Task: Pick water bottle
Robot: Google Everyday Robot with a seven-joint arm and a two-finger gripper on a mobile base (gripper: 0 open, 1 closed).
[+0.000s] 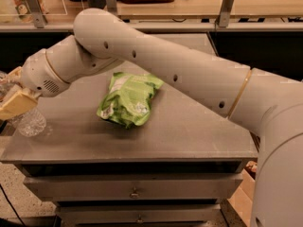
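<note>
Hovering at the counter's (189,136) left edge, my gripper (14,105) meets the water bottle (32,123); whether it clasps, I cannot tell; lifting is left.
</note>
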